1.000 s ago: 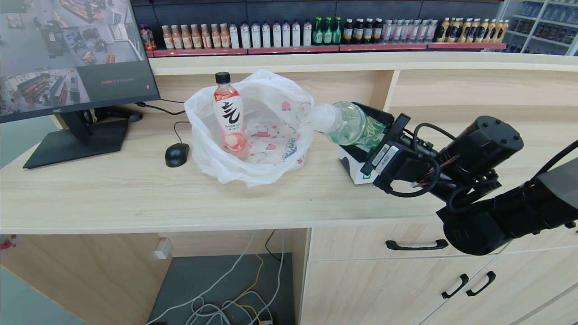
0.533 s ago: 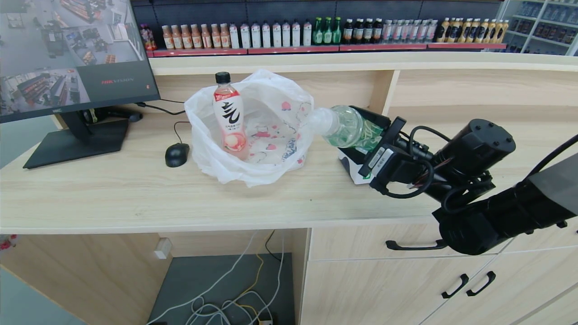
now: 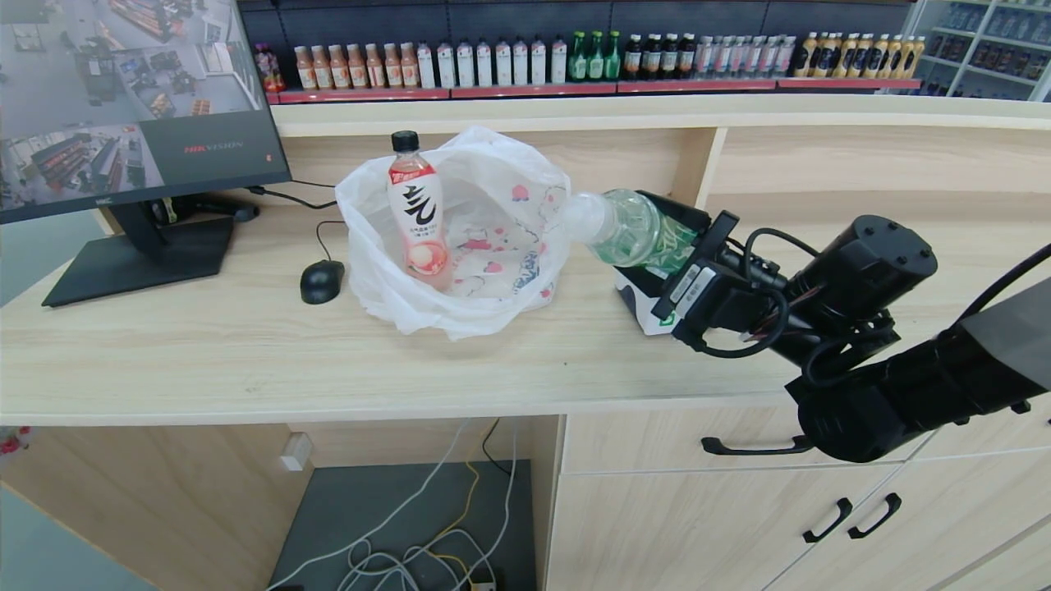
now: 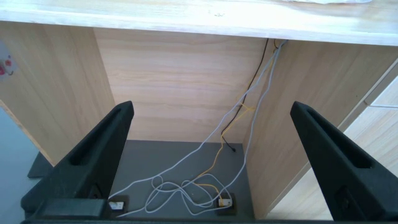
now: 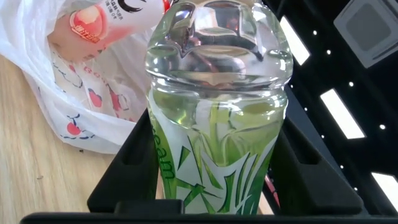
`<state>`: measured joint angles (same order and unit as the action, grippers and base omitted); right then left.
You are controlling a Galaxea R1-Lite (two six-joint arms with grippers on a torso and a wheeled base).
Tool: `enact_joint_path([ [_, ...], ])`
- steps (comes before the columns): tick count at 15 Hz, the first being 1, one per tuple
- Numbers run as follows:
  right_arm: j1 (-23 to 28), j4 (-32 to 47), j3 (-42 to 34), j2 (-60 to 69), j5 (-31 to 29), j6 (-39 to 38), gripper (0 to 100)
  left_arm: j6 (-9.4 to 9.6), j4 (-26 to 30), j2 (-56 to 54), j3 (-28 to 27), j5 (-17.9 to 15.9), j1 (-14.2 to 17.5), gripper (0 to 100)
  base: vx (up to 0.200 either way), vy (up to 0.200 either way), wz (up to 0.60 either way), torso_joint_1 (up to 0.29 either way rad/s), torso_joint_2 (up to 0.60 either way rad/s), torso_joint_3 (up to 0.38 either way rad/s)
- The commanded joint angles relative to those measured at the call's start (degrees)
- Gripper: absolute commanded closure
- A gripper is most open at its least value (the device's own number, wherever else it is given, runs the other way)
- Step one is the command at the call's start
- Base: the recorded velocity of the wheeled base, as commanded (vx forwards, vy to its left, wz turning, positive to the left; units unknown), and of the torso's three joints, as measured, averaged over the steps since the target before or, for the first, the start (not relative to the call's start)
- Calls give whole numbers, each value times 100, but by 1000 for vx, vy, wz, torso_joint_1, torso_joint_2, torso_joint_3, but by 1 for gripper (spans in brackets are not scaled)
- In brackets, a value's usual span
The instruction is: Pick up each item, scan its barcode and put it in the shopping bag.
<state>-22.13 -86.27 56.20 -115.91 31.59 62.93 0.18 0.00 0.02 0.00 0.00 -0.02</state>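
Note:
My right gripper (image 3: 667, 234) is shut on a clear water bottle with a green label (image 3: 628, 234). It holds the bottle nearly level above the counter, cap end touching the right rim of the white shopping bag (image 3: 493, 246). In the right wrist view the water bottle (image 5: 217, 124) sits between the black fingers (image 5: 134, 168), with the shopping bag (image 5: 74, 106) beyond it. A pink drink bottle (image 3: 417, 213) stands upright inside the bag. A white and black scanner (image 3: 642, 305) sits on the counter under the gripper. My left gripper (image 4: 211, 162) is held open in front of the counter.
A monitor (image 3: 123, 98) on a black stand and a mouse (image 3: 322, 281) are on the wooden counter (image 3: 246, 353) left of the bag. A raised back ledge runs behind, with a shelf of bottles (image 3: 575, 57) beyond. Loose cables (image 4: 205, 180) lie under the counter.
My right arm has held the water bottle almost still, its cap still at the bag's rim. The bag and pink bottle have stayed put.

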Motion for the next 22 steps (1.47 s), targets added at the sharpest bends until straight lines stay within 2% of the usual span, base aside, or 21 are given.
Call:
enact_joint_path([
  [1, -2, -4, 5, 33, 5, 0, 100, -1, 0, -2, 0, 0, 2, 0, 0, 0, 0, 0, 0, 0],
  [7, -81, -30, 84, 235, -302, -378, 100, -1, 0, -2, 0, 0, 2, 0, 0, 0, 0, 0, 0, 0],
  [14, -29, -48, 163, 578, -478, -1942, 100, -1, 0, -2, 0, 0, -6, 0, 0, 0, 0, 0, 0, 0],
  [18, 77, -373, 155, 824, -917, -3085, 100, -1, 0, -2, 0, 0, -6, 0, 0, 0, 0, 0, 0, 0],
  [20, 121, -373, 111, 868, -935, -3375, 100, -1, 0, -2, 0, 0, 2, 0, 0, 0, 0, 0, 0, 0],
  [22, 341, -373, 23, 1079, -944, -3902, 100, -1, 0, -2, 0, 0, 2, 0, 0, 0, 0, 0, 0, 0],
])
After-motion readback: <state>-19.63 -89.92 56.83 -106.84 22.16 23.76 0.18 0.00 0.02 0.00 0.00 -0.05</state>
